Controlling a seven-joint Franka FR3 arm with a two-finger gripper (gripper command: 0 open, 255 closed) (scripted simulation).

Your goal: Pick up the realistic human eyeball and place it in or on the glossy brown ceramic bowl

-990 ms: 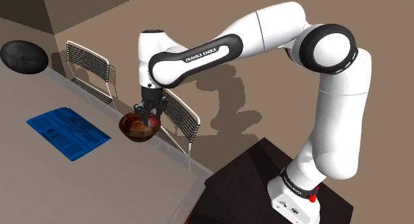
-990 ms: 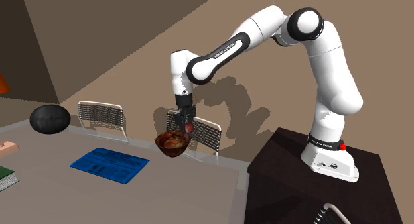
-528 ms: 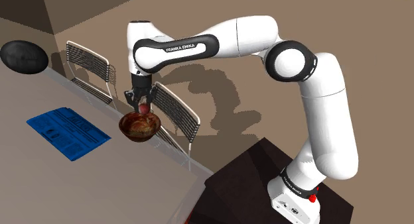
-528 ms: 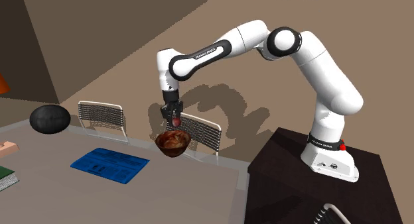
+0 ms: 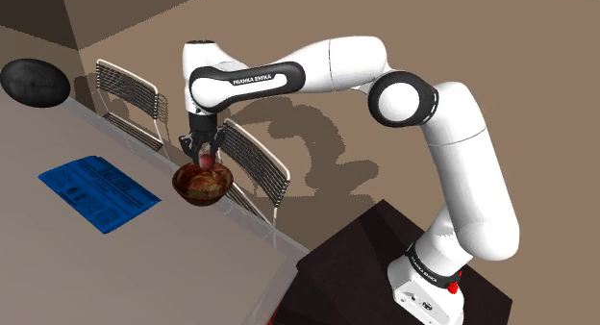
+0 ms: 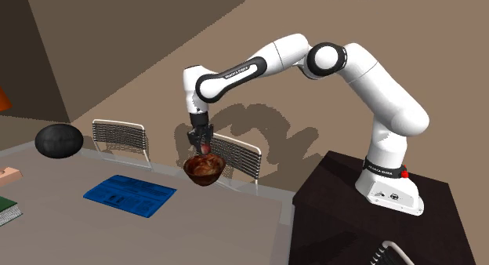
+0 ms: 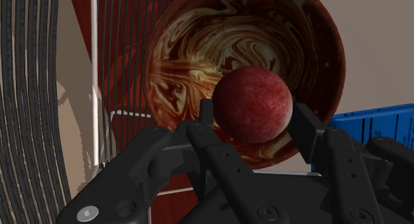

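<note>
A dark red mottled ball, the eyeball (image 7: 252, 105), sits clasped between my two black fingers (image 7: 207, 120). My gripper (image 7: 253, 122) is shut on it, just above the inside of the glossy brown swirled bowl (image 7: 199, 44). In the shoulder view the gripper (image 5: 205, 162) hangs point-down over the far part of the bowl (image 5: 200, 186), with the eyeball (image 5: 208, 161) a red spot at its tips. The second exterior view shows the gripper (image 6: 204, 145) and eyeball (image 6: 205, 148) close over the bowl (image 6: 204, 170), which stands near the table's back edge.
A blue printed sheet (image 5: 96, 191) lies on the grey table (image 5: 96, 265) at the shoulder view's left of the bowl. A dark oval object (image 5: 34, 83) rests at the far left. Two wire-backed chairs (image 5: 135, 97) (image 5: 258, 166) stand behind the table. The dark stand (image 5: 375, 265) is at lower right.
The arm has swung toward the shoulder view's left, carrying the eyeball from beside the bowl's right rim to over the bowl, then down a little. The grip has not changed.
</note>
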